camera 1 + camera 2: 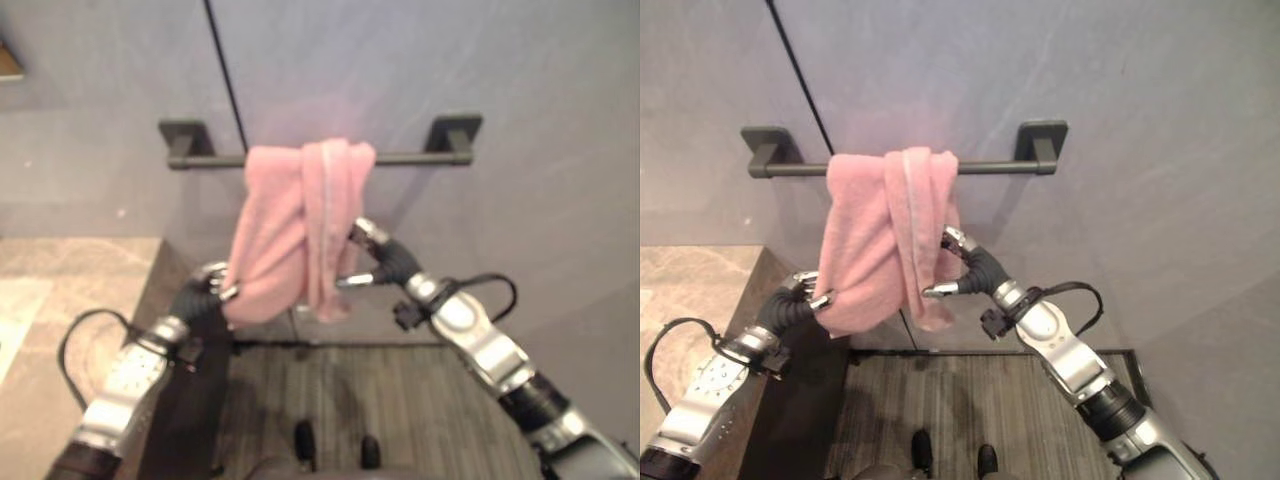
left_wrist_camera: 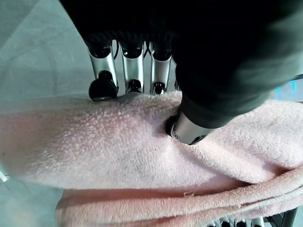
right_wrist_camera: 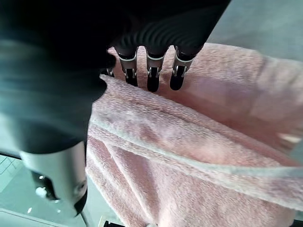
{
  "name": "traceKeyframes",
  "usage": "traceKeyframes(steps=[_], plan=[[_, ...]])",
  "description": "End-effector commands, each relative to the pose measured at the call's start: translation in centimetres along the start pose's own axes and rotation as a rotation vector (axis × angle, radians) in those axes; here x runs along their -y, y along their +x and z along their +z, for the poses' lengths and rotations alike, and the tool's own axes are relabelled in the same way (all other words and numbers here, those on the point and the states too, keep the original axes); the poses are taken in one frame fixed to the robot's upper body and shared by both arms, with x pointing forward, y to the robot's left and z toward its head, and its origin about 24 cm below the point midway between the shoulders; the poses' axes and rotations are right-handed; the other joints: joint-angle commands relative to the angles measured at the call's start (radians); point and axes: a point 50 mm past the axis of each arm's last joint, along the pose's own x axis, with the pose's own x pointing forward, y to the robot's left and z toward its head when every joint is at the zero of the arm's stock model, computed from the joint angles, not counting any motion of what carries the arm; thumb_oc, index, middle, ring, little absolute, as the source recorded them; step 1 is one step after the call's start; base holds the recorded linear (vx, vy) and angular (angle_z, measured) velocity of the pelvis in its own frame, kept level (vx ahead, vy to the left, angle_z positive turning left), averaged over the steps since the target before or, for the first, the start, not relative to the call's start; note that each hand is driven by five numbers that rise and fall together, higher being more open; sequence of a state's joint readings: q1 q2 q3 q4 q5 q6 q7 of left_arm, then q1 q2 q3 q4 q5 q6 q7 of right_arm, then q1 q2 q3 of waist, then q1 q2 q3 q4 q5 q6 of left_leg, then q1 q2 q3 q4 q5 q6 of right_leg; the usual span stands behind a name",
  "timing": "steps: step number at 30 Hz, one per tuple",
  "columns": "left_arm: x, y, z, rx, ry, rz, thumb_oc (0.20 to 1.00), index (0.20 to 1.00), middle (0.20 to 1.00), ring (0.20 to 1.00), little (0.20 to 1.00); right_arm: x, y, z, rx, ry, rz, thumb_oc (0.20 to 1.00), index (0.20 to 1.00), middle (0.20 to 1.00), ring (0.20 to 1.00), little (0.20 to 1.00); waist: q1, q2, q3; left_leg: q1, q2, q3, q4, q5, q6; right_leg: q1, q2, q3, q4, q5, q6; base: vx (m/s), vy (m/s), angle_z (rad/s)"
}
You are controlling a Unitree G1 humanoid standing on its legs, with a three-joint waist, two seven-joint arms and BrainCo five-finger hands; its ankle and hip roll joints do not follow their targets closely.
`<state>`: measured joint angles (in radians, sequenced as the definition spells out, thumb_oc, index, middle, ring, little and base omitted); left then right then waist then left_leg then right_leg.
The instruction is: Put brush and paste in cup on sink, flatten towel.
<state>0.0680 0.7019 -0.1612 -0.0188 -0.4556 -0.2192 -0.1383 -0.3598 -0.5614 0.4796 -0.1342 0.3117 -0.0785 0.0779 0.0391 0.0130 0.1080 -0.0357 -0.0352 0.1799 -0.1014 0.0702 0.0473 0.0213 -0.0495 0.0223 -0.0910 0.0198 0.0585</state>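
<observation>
A pink towel (image 1: 300, 220) hangs bunched and folded over a dark towel bar (image 1: 410, 157) on the grey wall. My left hand (image 1: 200, 295) is at the towel's lower left edge. In the left wrist view its thumb (image 2: 189, 130) presses into the cloth while its fingers (image 2: 128, 75) go behind the edge, pinching it. My right hand (image 1: 390, 260) is at the lower right side of the towel's narrow hanging fold. Its fingers (image 3: 151, 75) rest on the cloth and its thumb (image 3: 57, 179) stands apart, with the fold running between them.
A brown stone counter (image 1: 70, 290) lies to the left, its dark side panel (image 1: 190, 400) under my left arm. A dark ribbed floor mat (image 1: 400, 400) lies below the towel. A thin black line (image 1: 228, 80) runs down the wall behind the bar.
</observation>
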Motion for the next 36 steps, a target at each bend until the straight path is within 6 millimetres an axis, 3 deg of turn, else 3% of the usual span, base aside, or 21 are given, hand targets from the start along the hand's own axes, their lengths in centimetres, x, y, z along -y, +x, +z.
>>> traceKeyframes(steps=[1, 4, 5, 6, 7, 8, 10, 19, 26, 28, 30, 31, 36], plan=[[-1.0, 1.2, 2.3, 0.083, 0.061, -0.032, 0.2, 0.2, 0.2, 0.2, 0.2, 0.3, 1.9, 2.8, 0.14, -0.063, 0.003, 1.0, 1.0, 1.0, 1.0, 1.0, 0.025, -0.042, -0.026, 0.016, -0.036, -0.036, 0.014, -0.156, 0.039, -0.019, -0.073, -0.081, 0.004, -0.024, 0.042, -0.01, 0.03, 0.03], [-0.9, 1.2, 2.3, 0.087, 0.057, -0.036, 0.2, 0.2, 0.2, 0.2, 0.2, 0.3, 2.0, 3.0, 0.149, -0.074, 0.004, 1.0, 1.0, 1.0, 1.0, 1.0, 0.029, -0.045, -0.022, 0.009, -0.039, -0.041, 0.014, -0.154, 0.04, -0.024, -0.076, -0.084, 0.004, -0.021, 0.043, -0.01, 0.032, 0.07], [-0.9, 1.3, 2.4, 0.089, 0.06, -0.033, 0.2, 0.2, 0.2, 0.2, 0.2, 0.3, 2.0, 3.1, 0.152, -0.076, 0.001, 0.595, 0.595, 0.595, 0.595, 0.595, 0.03, -0.046, -0.021, 0.006, -0.04, -0.043, 0.014, -0.153, 0.04, -0.025, -0.076, -0.087, 0.004, -0.02, 0.044, 0.0, 0.032, 0.05], [-0.9, 1.3, 2.5, 0.09, 0.064, -0.035, 0.2, 0.2, 0.2, 0.2, 0.2, 0.4, 2.1, 3.2, 0.154, -0.082, 0.0, 0.555, 0.555, 0.555, 0.555, 0.555, 0.031, -0.048, -0.019, 0.003, -0.041, -0.045, 0.014, -0.152, 0.041, -0.027, -0.076, -0.088, 0.004, -0.019, 0.045, 0.01, 0.03, 0.06], [-0.9, 1.3, 2.5, 0.09, 0.065, -0.035, 0.2, 0.2, 0.2, 0.2, 0.2, 0.4, 2.1, 3.3, 0.157, -0.086, -0.001, 0.442, 0.442, 0.442, 0.442, 0.442, 0.032, -0.048, -0.018, 0.001, -0.042, -0.047, 0.014, -0.151, 0.041, -0.029, -0.078, -0.089, 0.004, -0.018, 0.046, 0.01, 0.035, 0.08], [-1.0, 1.3, 2.6, 0.094, 0.066, -0.033, 0.2, 0.2, 0.2, 0.2, 0.2, 0.5, 2.1, 3.4, 0.164, -0.089, -0.004, 0.404, 0.404, 0.404, 0.404, 0.404, 0.033, -0.049, -0.016, -0.003, -0.042, -0.049, 0.014, -0.151, 0.041, -0.031, -0.078, -0.091, 0.004, -0.016, 0.047, 0.01, 0.035, 0.08], [-1.0, 1.4, 2.6, 0.094, 0.071, -0.033, 0.2, 0.2, 0.2, 0.2, 0.2, 0.6, 2.1, 3.5, 0.168, -0.096, -0.008, 0.2, 0.2, 0.2, 0.2, 0.2, 0.035, -0.053, -0.014, -0.012, -0.044, -0.054, 0.014, -0.15, 0.043, -0.038, -0.081, -0.094, 0.004, -0.015, 0.047, 0.01, 0.036, 0.08], [-1.2, 1.5, 2.9, 0.1, 0.078, -0.027, 0.2, 0.2, 0.2, 0.2, 0.2, 0.8, 1.9, 3.7, 0.175, -0.102, -0.019, 0.2, 0.2, 0.2, 0.2, 0.2, 0.036, -0.056, -0.011, -0.033, -0.053, -0.064, 0.014, -0.148, 0.046, -0.053, -0.086, -0.099, 0.004, -0.009, 0.053, 0.02, 0.037, 0.05], [-1.9, 1.0, 4.5, 0.192, 0.024, 0.029, 0.2, 0.2, 0.2, 0.2, 0.2, 3.0, -0.3, 4.2, 0.199, -0.119, -0.129, 0.203, 0.203, 0.203, 0.203, 0.203, 0.025, -0.06, -0.009, -0.043, -0.057, -0.059, 0.014, -0.151, 0.05, -0.066, -0.089, -0.097, 0.004, -0.002, 0.061, 0.01, 0.026, 0.0], [-2.0, 0.9, 3.8, 0.162, 0.021, 0.037, 0.2, 0.2, 0.2, 0.2, 0.2, 3.1, -0.7, 3.7, 0.177, -0.106, -0.143, 0.26, 0.26, 0.26, 0.26, 0.26, 0.022, -0.06, -0.009, -0.041, -0.056, -0.055, 0.014, -0.154, 0.053, -0.066, -0.09, -0.095, 0.004, 0.0, 0.063, 0.01, 0.026, -0.03], [-2.1, 0.8, 4.2, 0.157, 0.116, 0.02, 0.2, 0.2, 0.2, 0.2, 0.2, 3.4, -0.9, 3.4, 0.161, -0.107, -0.16, 0.231, 0.231, 0.231, 0.231, 0.231, 0.022, -0.057, -0.009, -0.039, -0.057, -0.052, 0.014, -0.155, 0.054, -0.066, -0.09, -0.094, 0.004, 0.002, 0.065, 0.02, 0.029, -0.05], [-2.3, 0.6, 4.7, 0.186, 0.093, 0.04, 0.2, 0.2, 0.2, 0.2, 0.2, 3.6, -1.1, 3.5, 0.168, -0.098, -0.172, 0.2, 0.2, 0.2, 0.2, 0.2, 0.023, -0.058, -0.008, -0.037, -0.057, -0.044, 0.014, -0.158, 0.056, -0.068, -0.091, -0.093, 0.004, 0.005, 0.068, 0.02, 0.04, -0.06], [-3.1, -0.3, 4.1, 0.18, 0.038, 0.103, 0.2, 0.2, 0.2, 0.2, 0.2, 4.0, -2.1, 3.2, 0.158, -0.108, -0.191, 0.2, 0.2, 0.2, 0.2, 0.2, 0.022, -0.055, -0.006, -0.028, -0.053, -0.016, 0.014, -0.165, 0.058, -0.072, -0.093, -0.091, 0.004, 0.015, 0.075, 0.01, 0.018, -0.13]])
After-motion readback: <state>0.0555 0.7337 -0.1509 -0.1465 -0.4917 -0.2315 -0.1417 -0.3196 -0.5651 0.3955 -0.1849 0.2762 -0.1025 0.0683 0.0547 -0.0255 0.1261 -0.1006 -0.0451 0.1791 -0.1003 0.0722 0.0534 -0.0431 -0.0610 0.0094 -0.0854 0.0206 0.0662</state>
